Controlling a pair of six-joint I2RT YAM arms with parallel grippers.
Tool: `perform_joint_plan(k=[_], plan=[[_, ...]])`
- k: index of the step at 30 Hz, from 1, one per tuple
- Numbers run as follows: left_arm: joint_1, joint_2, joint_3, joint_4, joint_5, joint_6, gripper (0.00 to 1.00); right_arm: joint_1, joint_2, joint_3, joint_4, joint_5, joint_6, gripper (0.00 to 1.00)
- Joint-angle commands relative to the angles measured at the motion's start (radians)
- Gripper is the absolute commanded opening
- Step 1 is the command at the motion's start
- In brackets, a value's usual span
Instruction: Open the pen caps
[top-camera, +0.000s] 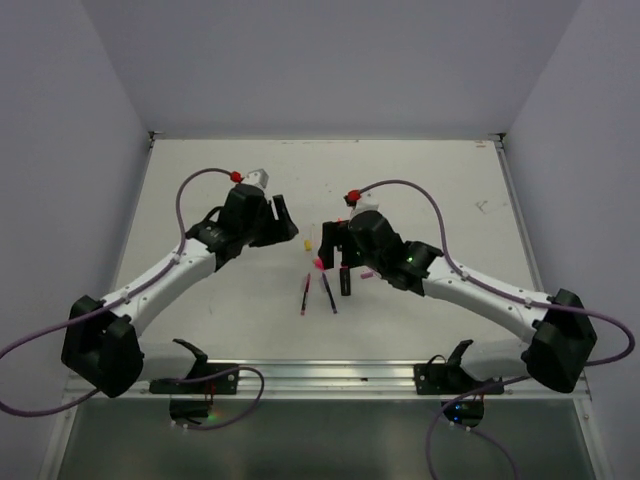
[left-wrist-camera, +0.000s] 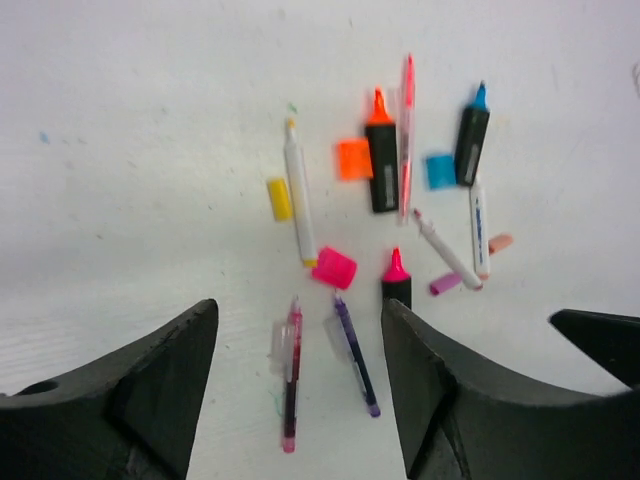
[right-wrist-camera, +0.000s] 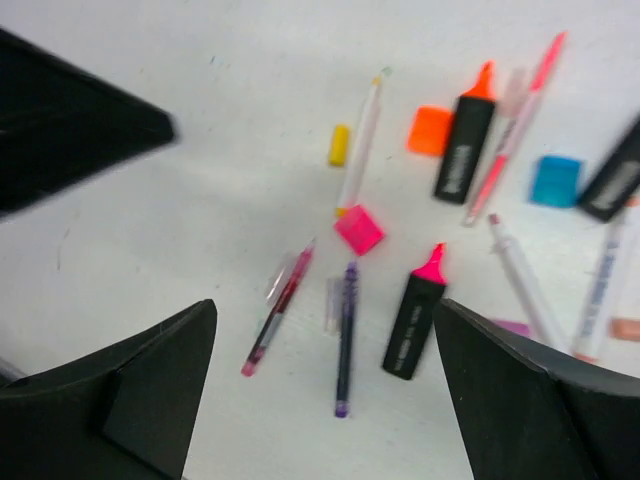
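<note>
Nearby, the left gripper and right gripper are hovering, jaws spread, empty. Farther out, the pink cap, then yellow cap, orange cap and blue cap are lying loose on the table. Light, hard, probably slick: each is asking for a pinch across its flat sides.

a white table is strewn with uncapped pens; in the left wrist view, a purple pen and a red pen are laid lower left of the pink-tipped highlighter; an orange-tipped highlighter is set above it; a blue-tipped highlighter is placed upper right of it.
</note>
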Motion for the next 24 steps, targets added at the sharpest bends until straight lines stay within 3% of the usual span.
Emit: perform_joint_plan(k=[1,5,8,15,24], plan=[[0.063,-0.101,0.093,-0.116,-0.155,0.092,0.7,-0.086,-0.107,0.065,-0.114,0.156,-0.13,0.95],[0.133,-0.192,0.153,-0.162,-0.252,0.15,0.92,-0.24,-0.22,0.082,-0.152,0.234,-0.22,0.98],[0.17,-0.251,0.205,-0.194,-0.364,0.207,1.0,-0.287,-0.302,0.105,-0.174,0.332,-0.326,0.99],[0.184,-0.415,0.295,-0.176,-0.579,0.333,1.0,-0.291,-0.467,0.137,-0.145,0.639,-0.522,0.98],[0.184,-0.632,0.315,-0.033,-0.678,0.482,1.0,-0.291,-0.731,0.099,0.018,0.682,-0.726,0.99]])
